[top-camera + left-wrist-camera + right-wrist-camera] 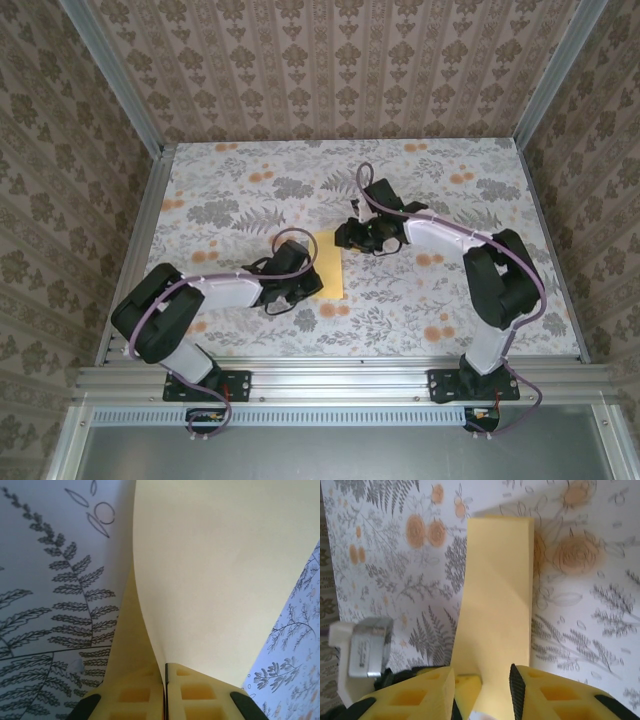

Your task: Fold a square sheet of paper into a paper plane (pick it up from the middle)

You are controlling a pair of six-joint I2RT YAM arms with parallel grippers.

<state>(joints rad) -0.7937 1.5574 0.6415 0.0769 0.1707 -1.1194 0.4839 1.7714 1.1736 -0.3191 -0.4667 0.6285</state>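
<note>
Early fold: left gripper (165,672) clamped shut on the upcurled yellow paper sheet (215,580), right gripper (481,677) part-open astride it; next move probably needs a pressed crease.

No text, number or brand can be read anywhere. A small silver block (369,652) beside the right gripper (481,676) may carry a marking, but it is too blurred to make out.
</note>
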